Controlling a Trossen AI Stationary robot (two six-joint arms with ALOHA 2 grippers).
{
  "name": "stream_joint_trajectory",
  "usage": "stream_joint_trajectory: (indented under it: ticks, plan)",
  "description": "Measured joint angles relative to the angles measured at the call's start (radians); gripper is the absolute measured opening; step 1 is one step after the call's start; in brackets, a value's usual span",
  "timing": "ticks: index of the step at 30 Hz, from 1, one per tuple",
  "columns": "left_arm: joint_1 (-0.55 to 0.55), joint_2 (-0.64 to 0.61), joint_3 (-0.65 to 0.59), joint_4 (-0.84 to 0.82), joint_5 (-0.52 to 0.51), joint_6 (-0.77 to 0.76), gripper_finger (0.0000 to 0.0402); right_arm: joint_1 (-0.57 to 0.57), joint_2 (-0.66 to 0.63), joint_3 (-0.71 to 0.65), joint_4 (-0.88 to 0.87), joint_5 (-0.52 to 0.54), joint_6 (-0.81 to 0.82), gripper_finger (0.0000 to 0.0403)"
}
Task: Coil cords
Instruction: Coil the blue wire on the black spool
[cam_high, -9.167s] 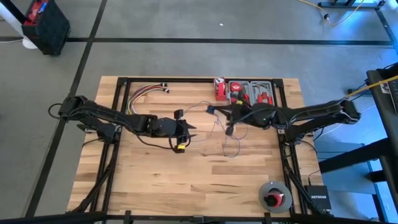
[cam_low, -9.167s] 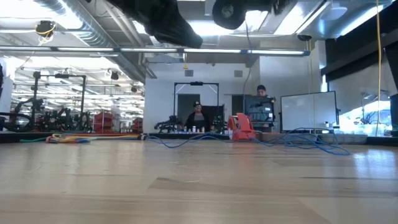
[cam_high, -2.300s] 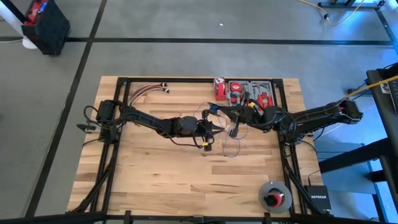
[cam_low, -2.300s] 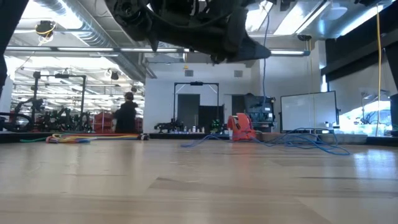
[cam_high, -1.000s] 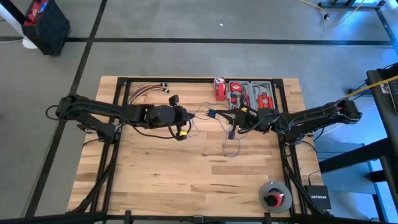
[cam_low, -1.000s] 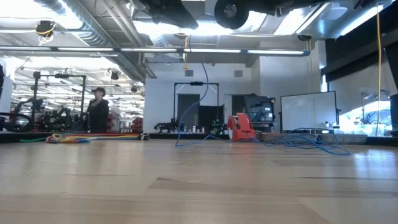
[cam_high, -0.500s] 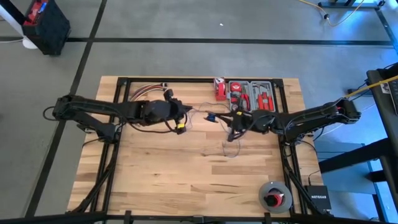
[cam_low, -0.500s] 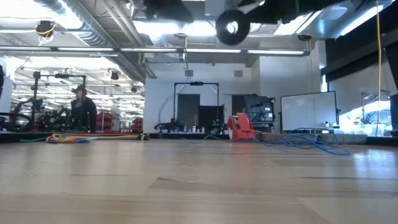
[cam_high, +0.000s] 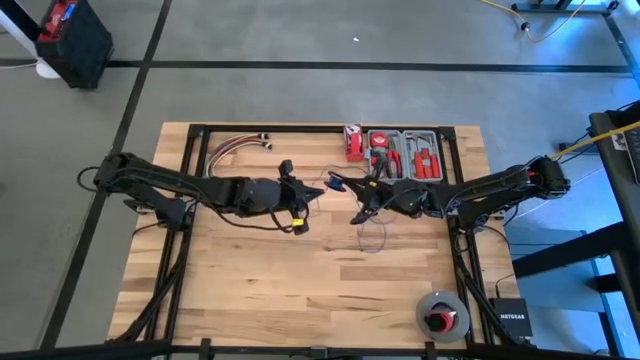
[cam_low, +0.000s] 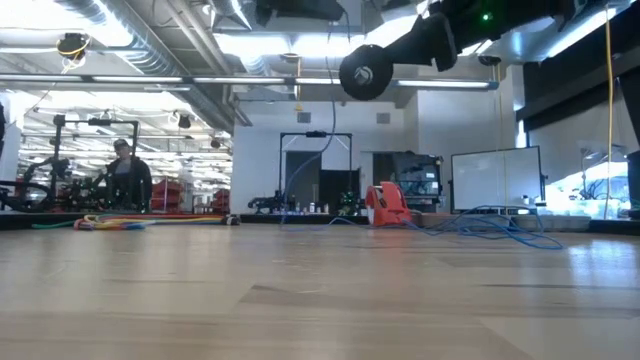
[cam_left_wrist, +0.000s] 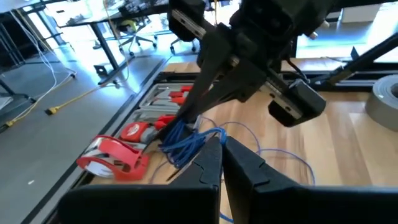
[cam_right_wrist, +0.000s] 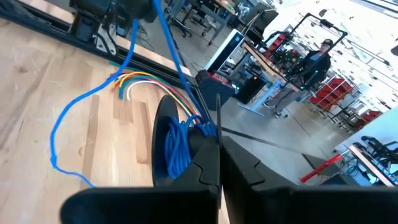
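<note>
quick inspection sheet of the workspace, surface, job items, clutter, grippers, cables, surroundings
surface: wooden table, bare over its near half
job's things: thin blue cord, part bunched at the right gripper, a strand running to the left gripper, loose loops lying on the table
clutter: tool case and red tape measure at the far edge; round disc at the near right corner
grippers: left gripper shut on the cord, raised mid-table; right gripper shut on the bunched cord, facing it
cables: bundle of red, yellow and white wires at the far left edge
surroundings: a person beyond the table; black box on the floor
</note>
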Motion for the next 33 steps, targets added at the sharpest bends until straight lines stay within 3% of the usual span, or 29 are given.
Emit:
stream_joint_trajectory:
  ticks: [19, 33]
  plan:
    - [-0.006, 0.030, -0.001, 0.149, 0.005, 0.027, 0.0000, -0.023, 0.015, 0.000, 0.026, -0.003, 0.011, 0.0003]
    - [0.008, 0.291, -0.001, 0.432, 0.045, 0.105, 0.0000, -0.024, 0.015, -0.001, 0.112, -0.053, 0.099, 0.0003]
